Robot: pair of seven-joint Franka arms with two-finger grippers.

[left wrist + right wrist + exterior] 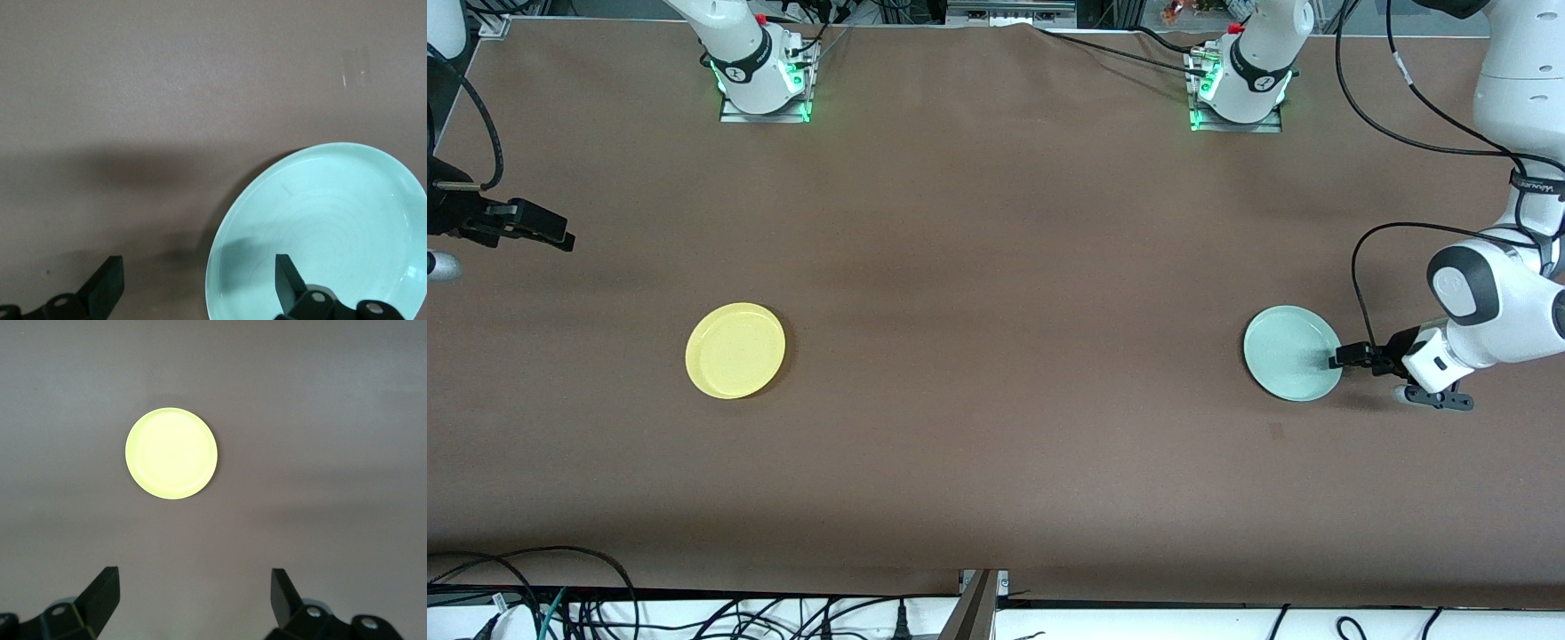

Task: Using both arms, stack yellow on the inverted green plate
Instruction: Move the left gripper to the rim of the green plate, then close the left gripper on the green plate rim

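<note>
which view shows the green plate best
The left wrist view: the green plate fills much of it, close enough to show its rim and faint rings, one open finger of the left gripper over it. The front view shows it whole but small. The right wrist view shows none of it.

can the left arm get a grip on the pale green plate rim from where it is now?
Probably yes. The left gripper is open at the edge of the round pale mint-green plate, one finger over the plate, the other over the brown table. Nothing blocks it.
</note>
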